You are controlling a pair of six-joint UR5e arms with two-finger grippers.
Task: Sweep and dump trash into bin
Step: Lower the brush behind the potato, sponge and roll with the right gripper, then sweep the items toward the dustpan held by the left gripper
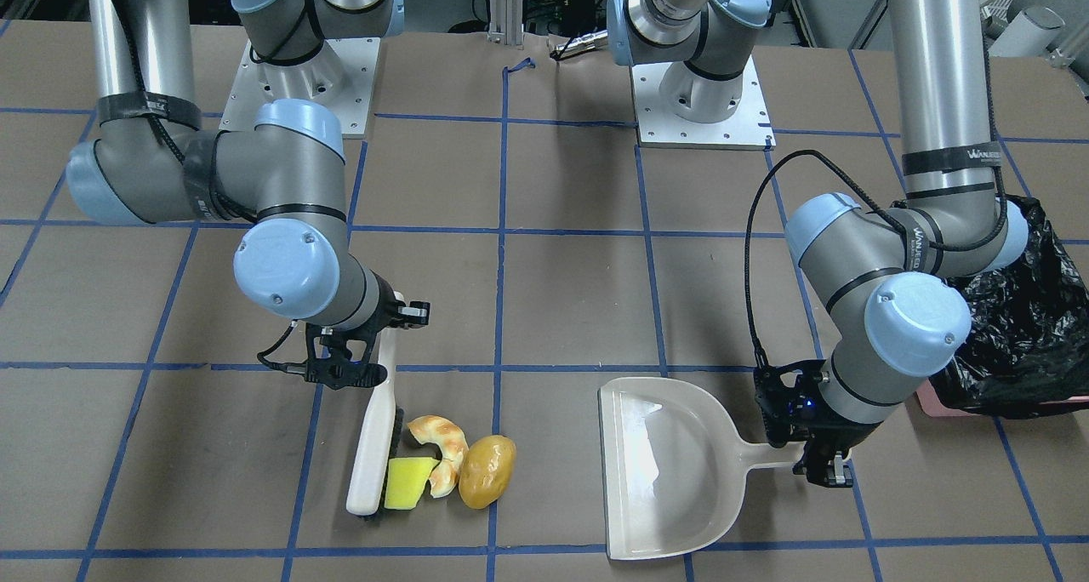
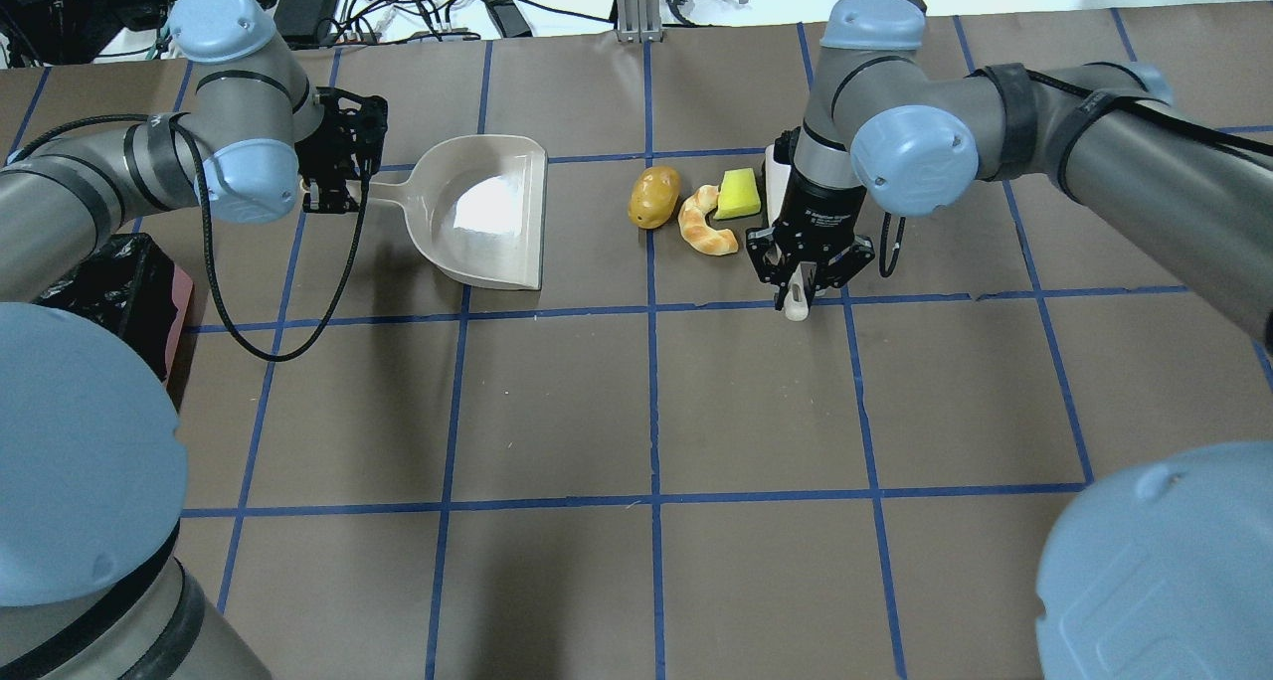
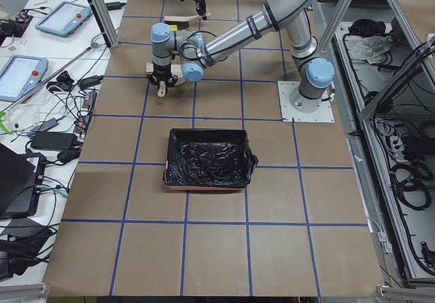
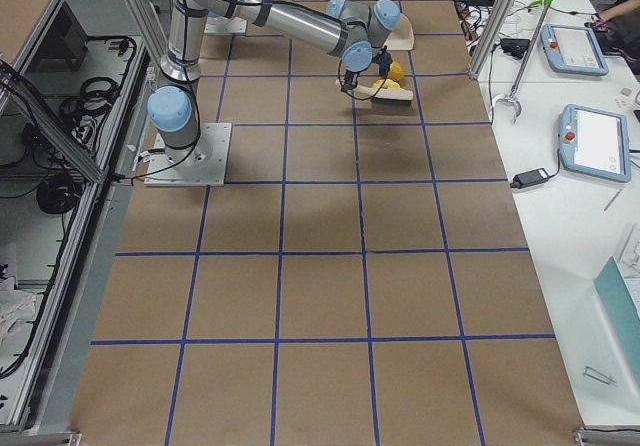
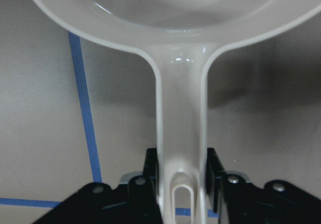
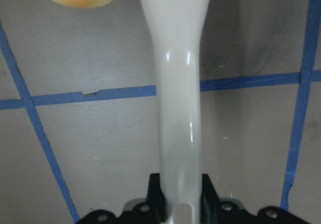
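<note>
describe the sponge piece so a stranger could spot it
On the brown, blue-taped table, find the white brush in the right hand. Of three small items beside it, the sponge piece lies nearest: a bright yellow flat-sided wedge, unlike the curved bread and rounded potato.

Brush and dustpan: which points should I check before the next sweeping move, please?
1. Right pincer shut on brush handle: ok.
2. Left pincer shut on dustpan handle: ok.
3. Sponge piece, croissant and potato lie between brush and dustpan: ok.
4. Dustpan mouth faces them: ok.
5. Dustpan lip flat on table: cannot tell.
6. Bin open: ok.
</note>
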